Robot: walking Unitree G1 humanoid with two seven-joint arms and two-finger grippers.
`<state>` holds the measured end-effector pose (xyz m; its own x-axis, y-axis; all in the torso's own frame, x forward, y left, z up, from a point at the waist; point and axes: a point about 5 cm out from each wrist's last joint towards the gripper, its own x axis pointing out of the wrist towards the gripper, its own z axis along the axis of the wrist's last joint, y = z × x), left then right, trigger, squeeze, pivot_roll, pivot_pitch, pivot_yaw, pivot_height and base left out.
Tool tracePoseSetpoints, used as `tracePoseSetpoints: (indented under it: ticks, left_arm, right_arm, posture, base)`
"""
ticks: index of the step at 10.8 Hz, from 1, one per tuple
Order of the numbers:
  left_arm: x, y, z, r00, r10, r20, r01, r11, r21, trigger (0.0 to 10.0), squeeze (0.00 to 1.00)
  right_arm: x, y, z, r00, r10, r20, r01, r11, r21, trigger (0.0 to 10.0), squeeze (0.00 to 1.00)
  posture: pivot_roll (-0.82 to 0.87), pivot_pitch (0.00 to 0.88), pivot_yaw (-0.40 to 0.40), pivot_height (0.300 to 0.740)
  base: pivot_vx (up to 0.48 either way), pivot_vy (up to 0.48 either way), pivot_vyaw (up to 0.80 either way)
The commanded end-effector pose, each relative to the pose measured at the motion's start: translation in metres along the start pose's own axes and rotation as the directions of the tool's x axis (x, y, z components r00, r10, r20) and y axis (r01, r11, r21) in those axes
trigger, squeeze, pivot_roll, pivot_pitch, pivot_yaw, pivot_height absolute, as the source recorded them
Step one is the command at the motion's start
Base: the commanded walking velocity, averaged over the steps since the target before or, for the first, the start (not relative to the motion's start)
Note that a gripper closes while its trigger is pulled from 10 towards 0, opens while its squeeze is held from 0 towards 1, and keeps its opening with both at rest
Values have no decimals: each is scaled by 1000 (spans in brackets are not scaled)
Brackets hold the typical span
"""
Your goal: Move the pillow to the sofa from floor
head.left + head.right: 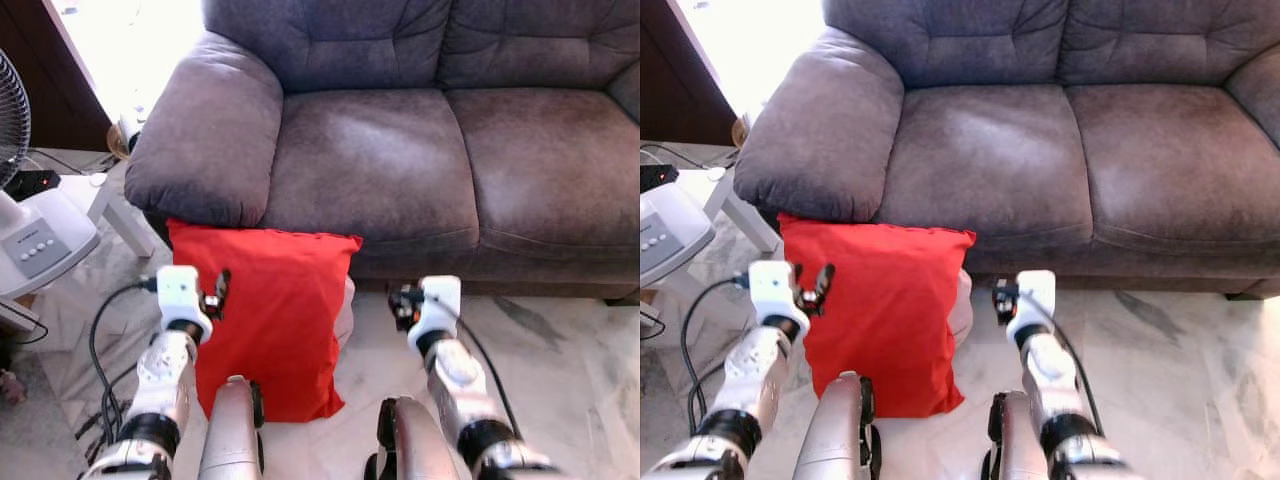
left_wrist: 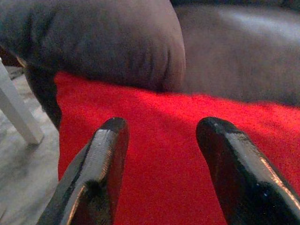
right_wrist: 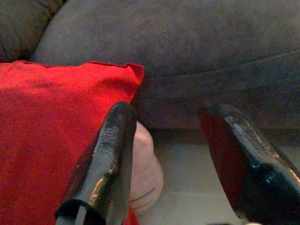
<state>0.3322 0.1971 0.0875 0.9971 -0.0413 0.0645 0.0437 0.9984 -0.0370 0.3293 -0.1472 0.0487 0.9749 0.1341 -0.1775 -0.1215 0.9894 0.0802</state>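
Note:
A red pillow [image 1: 272,315] stands upright on the floor, leaning against the front of the grey sofa [image 1: 400,160] below its left armrest. My left gripper [image 1: 218,293] is at the pillow's left edge, open, with the red fabric [image 2: 164,154] right in front of its fingers [image 2: 101,164]. My right gripper [image 1: 403,303] hovers open just right of the pillow, above the marble floor. In the right wrist view the pillow's upper right corner [image 3: 61,112] and a pale pink thing [image 3: 145,171] behind it lie before the fingers [image 3: 110,159].
A white fan [image 1: 35,235] stands at the left, with black cables [image 1: 100,360] trailing on the floor. A white table leg [image 1: 125,225] sits beside the armrest. The sofa seat cushions [image 1: 540,170] are bare. Marble floor [image 1: 570,350] stretches to the right.

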Motion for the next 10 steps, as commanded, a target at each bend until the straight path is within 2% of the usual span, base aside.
tracePoseSetpoints:
  ticks: [1, 2, 3, 6, 7, 8, 10]
  left_arm:
    - [1, 5, 3, 1000, 17, 5, -17, 1000, -1, 10000, 0]
    - [7, 4, 13, 999, 22, 35, -21, 1000, -9, 10000, 0]
    - [9, 2, 16, 999, 15, 42, -14, 1000, -8, 10000, 0]
    - [12, 1, 22, 998, 13, 59, -11, 999, -36, 10000, 0]
    - [12, 1, 23, 998, 9, 60, -7, 999, -38, 10000, 0]
    - [12, 0, 22, 998, 1, 58, 0, 1000, -29, 10000, 0]
    - [8, -3, 19, 998, -6, 62, 6, 1000, -1, 10000, 0]
  right_arm:
    - [-2, -1, -8, 999, -14, -42, 15, 1000, 25, 10000, 0]
    - [6, 3, -2, 997, 3, -82, 9, 990, 142, 10000, 0]
    - [11, 7, 4, 996, 37, -76, -21, 979, 204, 10000, 0]
    - [23, 16, 18, 989, 90, -115, -50, 949, 312, 10000, 0]
    - [25, 18, 20, 987, 107, -122, -67, 953, 296, 10000, 0]
    - [26, 17, 26, 992, 82, -91, -58, 970, 237, 10000, 0]
    - [23, 12, 26, 998, 46, -33, -37, 975, 221, 10000, 0]
  posture:
    - [148, 228, 26, 597]
    - [151, 224, 30, 597]
    - [153, 220, 31, 597]
    - [167, 215, 29, 597]
    - [167, 215, 29, 597]
    - [167, 223, 26, 597]
    - [159, 227, 19, 597]
  base:
    - [0, 0, 0]
    - [0, 0, 0]
    - [0, 0, 0]
    - [0, 0, 0]
    - [0, 0, 0]
    - [0, 0, 0]
    - [0, 0, 0]
